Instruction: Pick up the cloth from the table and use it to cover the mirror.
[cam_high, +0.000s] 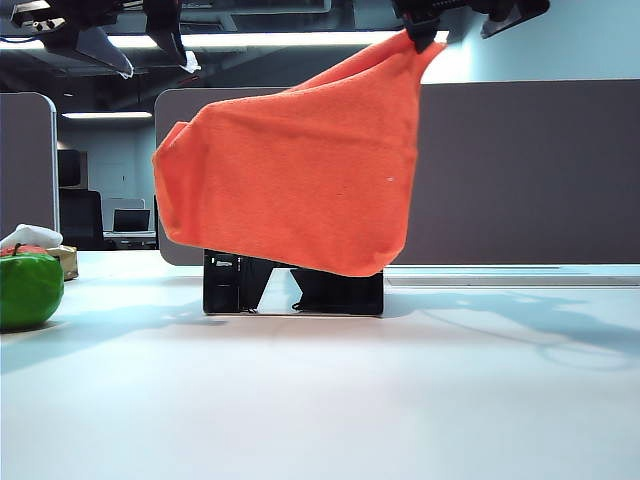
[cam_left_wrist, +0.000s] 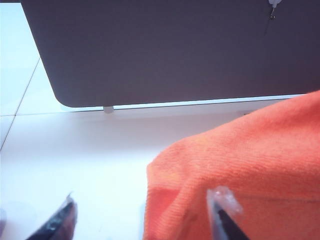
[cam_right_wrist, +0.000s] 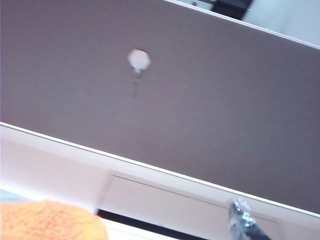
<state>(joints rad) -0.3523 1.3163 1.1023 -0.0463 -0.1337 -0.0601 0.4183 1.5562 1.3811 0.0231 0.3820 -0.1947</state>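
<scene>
- The cloth (cam_high: 290, 170) hangs draped over the mirror (cam_high: 295, 285), hiding its face; only the dark base shows below the hem, on the table (cam_high: 320, 400).
- Left hand (cam_high: 115, 45) hovers above the cloth's near corner, fingers spread and holding nothing; that side has settled on the mirror's edge.
- Right hand (cam_high: 425, 25) sits at the cloth's raised far corner, which peaks up to it. It is open, not pinching the cloth.
- That peak likely needs dropping for full cover.
</scene>
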